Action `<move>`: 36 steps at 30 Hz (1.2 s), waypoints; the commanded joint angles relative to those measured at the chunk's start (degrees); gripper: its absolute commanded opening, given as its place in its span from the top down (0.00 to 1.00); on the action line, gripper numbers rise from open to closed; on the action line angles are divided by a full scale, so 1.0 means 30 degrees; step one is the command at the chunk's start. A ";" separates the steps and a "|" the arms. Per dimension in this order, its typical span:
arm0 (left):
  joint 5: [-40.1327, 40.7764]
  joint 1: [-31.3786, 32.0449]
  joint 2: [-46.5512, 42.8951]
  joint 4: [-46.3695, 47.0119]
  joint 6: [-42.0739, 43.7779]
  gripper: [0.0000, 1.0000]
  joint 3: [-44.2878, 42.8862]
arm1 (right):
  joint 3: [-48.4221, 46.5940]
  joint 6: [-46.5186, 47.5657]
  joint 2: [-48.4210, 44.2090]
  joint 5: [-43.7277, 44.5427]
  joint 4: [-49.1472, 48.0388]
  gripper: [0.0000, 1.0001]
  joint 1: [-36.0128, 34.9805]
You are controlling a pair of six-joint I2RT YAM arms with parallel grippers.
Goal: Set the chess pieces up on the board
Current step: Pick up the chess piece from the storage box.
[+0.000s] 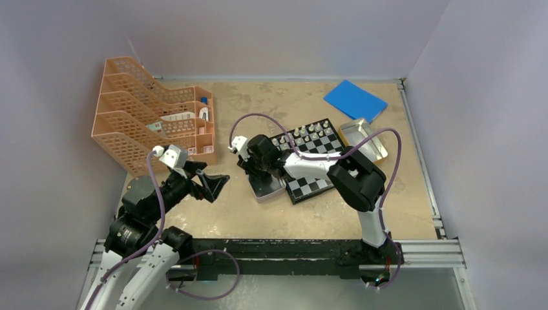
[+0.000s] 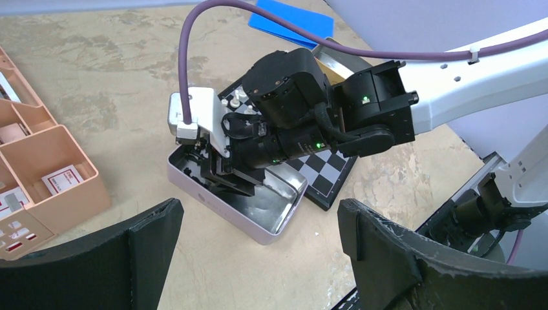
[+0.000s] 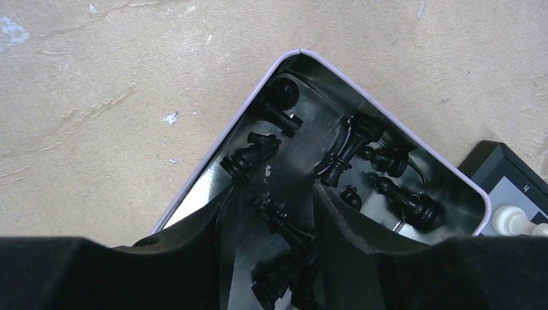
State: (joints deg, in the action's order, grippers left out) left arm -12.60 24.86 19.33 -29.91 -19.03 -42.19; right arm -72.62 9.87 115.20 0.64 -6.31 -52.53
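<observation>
The board lies mid-table with white chess pieces standing on its far rows. Against its left side sits a lavender tin holding several black chess pieces lying loose, a knight among them. My right gripper reaches down into this tin, its jaws closing on either side of a lying black piece. In the left wrist view that gripper is low inside the tin. My left gripper hovers open and empty to the left of the tin.
An orange file organizer stands at the back left. A second silver tin lies at the board's right, with a blue pad behind it. One white piece shows at the board's edge in the right wrist view.
</observation>
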 commanded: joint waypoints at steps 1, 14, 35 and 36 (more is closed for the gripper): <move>0.0172 -0.0059 0.0176 0.0332 -0.0132 0.09 -0.0085 | -0.1248 0.0971 0.0053 0.0506 0.1689 0.52 -0.0009; 0.0302 -0.0055 0.0168 0.0301 -0.0191 0.10 -0.0027 | -0.1973 0.1896 0.0919 0.0778 0.3068 0.59 -0.0035; 0.1346 -0.0068 0.0893 -0.0194 -0.1130 0.20 -0.0250 | 0.0870 -0.2781 -0.4817 0.1762 -0.1071 0.89 0.0007; 0.1236 -0.0064 0.1006 -0.0181 -0.1213 0.21 -0.0285 | 0.1034 -0.3383 -0.5153 0.1852 -0.1177 0.90 -0.0007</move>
State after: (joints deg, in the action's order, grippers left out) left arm -10.35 24.86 21.10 -31.22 -20.69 -42.19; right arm -71.05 7.01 104.40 5.04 -5.21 -52.56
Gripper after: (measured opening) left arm 0.802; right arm 0.149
